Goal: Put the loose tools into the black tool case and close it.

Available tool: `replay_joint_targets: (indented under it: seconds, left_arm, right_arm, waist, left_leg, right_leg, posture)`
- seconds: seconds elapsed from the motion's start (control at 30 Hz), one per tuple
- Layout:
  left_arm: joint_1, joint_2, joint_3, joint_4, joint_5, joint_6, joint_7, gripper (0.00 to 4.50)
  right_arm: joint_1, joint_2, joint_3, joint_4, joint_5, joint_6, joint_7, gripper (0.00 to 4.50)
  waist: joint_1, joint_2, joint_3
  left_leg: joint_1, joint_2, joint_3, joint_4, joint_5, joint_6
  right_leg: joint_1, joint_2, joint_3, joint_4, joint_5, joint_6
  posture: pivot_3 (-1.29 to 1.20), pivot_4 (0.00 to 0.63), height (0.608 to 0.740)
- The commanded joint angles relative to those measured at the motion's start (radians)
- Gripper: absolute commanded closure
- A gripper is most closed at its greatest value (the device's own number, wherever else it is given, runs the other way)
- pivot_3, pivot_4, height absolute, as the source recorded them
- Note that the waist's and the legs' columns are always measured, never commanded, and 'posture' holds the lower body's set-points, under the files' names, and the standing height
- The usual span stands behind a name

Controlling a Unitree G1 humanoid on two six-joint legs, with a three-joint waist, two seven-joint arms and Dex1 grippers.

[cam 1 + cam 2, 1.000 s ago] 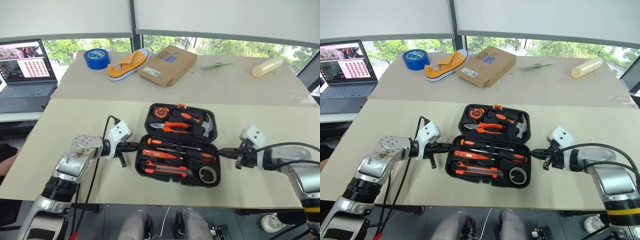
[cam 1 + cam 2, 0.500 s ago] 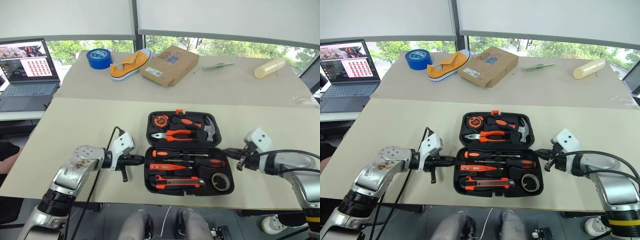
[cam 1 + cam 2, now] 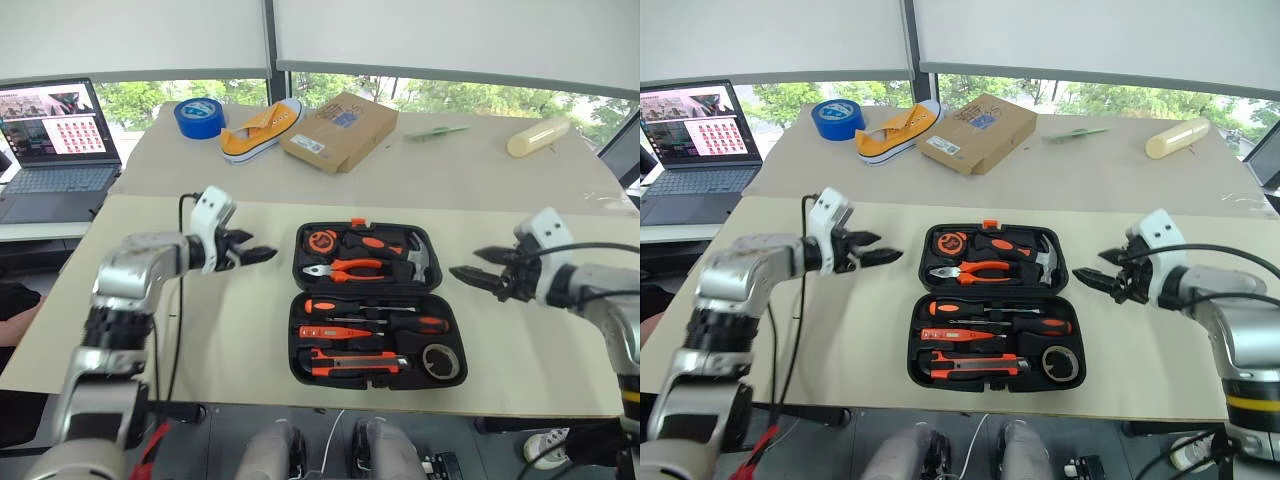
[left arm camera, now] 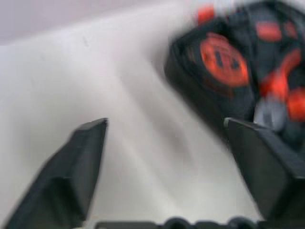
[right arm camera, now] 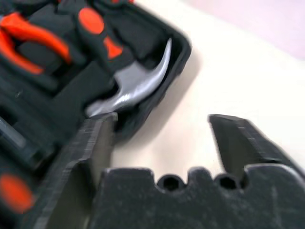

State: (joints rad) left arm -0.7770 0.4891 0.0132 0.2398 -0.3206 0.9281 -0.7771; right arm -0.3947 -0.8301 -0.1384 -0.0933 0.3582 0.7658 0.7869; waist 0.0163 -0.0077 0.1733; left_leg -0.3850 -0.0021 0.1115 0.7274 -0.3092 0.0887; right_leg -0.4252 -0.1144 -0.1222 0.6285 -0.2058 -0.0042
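Case: black tool case (image 3: 366,304) lies open near the front edge of the table (image 3: 180,300) | Tools: screwdrivers (image 3: 372,324), utility knife (image 3: 352,364) and grey tape roll (image 3: 439,361) seated in its near half; none loose | Left gripper (image 3: 262,255): fingers wide, empty, beside the far half | Right gripper (image 3: 468,276): fingers wide, empty, opposite | Left to do: fold shut, latch.

Matt black plastic case (image 3: 365,340) — seemingly polished hammer head (image 5: 136,88)
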Motion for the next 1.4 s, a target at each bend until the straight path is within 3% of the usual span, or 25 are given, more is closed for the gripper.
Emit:
replay_joint_targets:
  seconds: [0.03, 0.3, 0.33, 0.43, 0.63, 0.8, 1.03, 1.2, 1.4]
  left_arm:
    - [-0.042, -0.043, 0.017, 0.007, -0.028, 0.062, 0.048, 0.0]
    - [-0.015, -0.064, -0.056, -0.021, -0.007, 0.07, 0.066, 0.0]
    - [-0.011, -0.067, -0.067, -0.017, 0.005, 0.061, 0.076, 0.25]
    - [-0.006, -0.082, -0.06, -0.016, 0.004, 0.069, 0.101, 0.99]
    - [0.016, -0.086, -0.062, -0.044, -0.004, 0.082, 0.107, 3.23]
    - [0.037, -0.096, -0.055, -0.078, -0.019, 0.101, 0.119, 4.48]
    - [0.031, -0.122, -0.048, -0.101, -0.027, 0.041, 0.128, 4.49]
    - [-0.064, -0.16, -0.012, -0.005, 0.02, -0.162, 0.168, 4.49]
    - [-0.131, -0.181, -0.015, 0.1, 0.067, -0.364, 0.156, 4.49]
  right_arm:
    - [-0.083, 0.041, 0.01, 0.056, -0.003, 0.018, -0.042, 0.07]
    - [-0.187, 0.132, 0.08, 0.184, -0.028, 0.074, -0.107, 0.07]
    - [-0.195, 0.145, 0.085, 0.197, -0.029, 0.08, -0.113, 0.02]
    - [-0.205, 0.173, 0.09, 0.219, -0.034, 0.089, -0.131, 0.66]
    - [-0.204, 0.189, 0.085, 0.2, -0.026, 0.116, -0.149, 2.79]
    - [-0.203, 0.205, 0.077, 0.17, -0.015, 0.142, -0.172, 4.45]
    - [-0.269, 0.24, 0.064, 0.181, -0.035, 0.085, -0.215, 4.48]
    - [-0.401, 0.3, 0.016, 0.288, -0.069, -0.053, -0.298, 4.48]
    - [-0.453, 0.321, 0.01, 0.36, -0.111, -0.228, -0.313, 4.48]
  waist:
    - [-0.005, 0.0, 0.0]
    - [-0.016, 0.0, 0.0]
    - [-0.016, 0.0, 0.0]
    - [-0.015, 0.0, 0.0]
    - [-0.013, 0.001, 0.0]
    - [-0.015, 0.001, -0.001]
    - [-0.021, 0.001, -0.001]
    - [-0.02, 0.001, 0.0]
    - [-0.019, 0.001, 0.0]
  left_leg:
    - [0.0, 0.0, 0.0, 0.0, 0.0, 0.0]
    - [0.001, 0.0, 0.002, -0.006, 0.001, -0.002]
    - [0.001, 0.0, 0.002, -0.006, 0.001, -0.002]
    - [0.001, 0.0, 0.002, -0.005, 0.001, -0.002]
    - [0.004, 0.0, 0.002, -0.005, 0.001, -0.002]
    - [0.008, 0.0, 0.002, -0.006, 0.002, -0.004]
    - [0.01, 0.0, 0.002, -0.006, 0.002, -0.005]
    - [0.007, 0.0, 0.003, -0.006, 0.004, -0.006]
    - [-0.006, -0.001, 0.004, -0.01, 0.009, -0.007]
  right_leg:
    - [0.0, 0.0, 0.0, 0.001, 0.0, 0.0]
    - [-0.001, 0.002, -0.002, 0.0, 0.0, 0.0]
    - [-0.001, 0.002, -0.002, 0.0, 0.0, 0.0]
    - [-0.001, 0.001, -0.002, 0.0, 0.0, 0.0]
    - [0.001, 0.001, -0.001, -0.001, 0.0, 0.0]
    - [0.003, 0.0, 0.001, 0.001, 0.0, 0.0]
    - [0.003, 0.0, 0.002, 0.001, 0.0, -0.001]
    - [0.0, -0.001, 0.002, 0.002, 0.002, -0.003]
    - [-0.014, 0.002, -0.002, 0.004, 0.003, -0.005]
  posture:
    - [0.0, 0.15, 0.731]
    - [0.0, 0.15, 0.731]
    - [0.0, 0.15, 0.731]
    - [0.0, 0.15, 0.731]
    - [0.0, 0.15, 0.731]
    - [0.0, 0.15, 0.731]
    - [0.0, 0.15, 0.731]
    - [0.0, 0.15, 0.731]
    - [0.0, 0.15, 0.731]
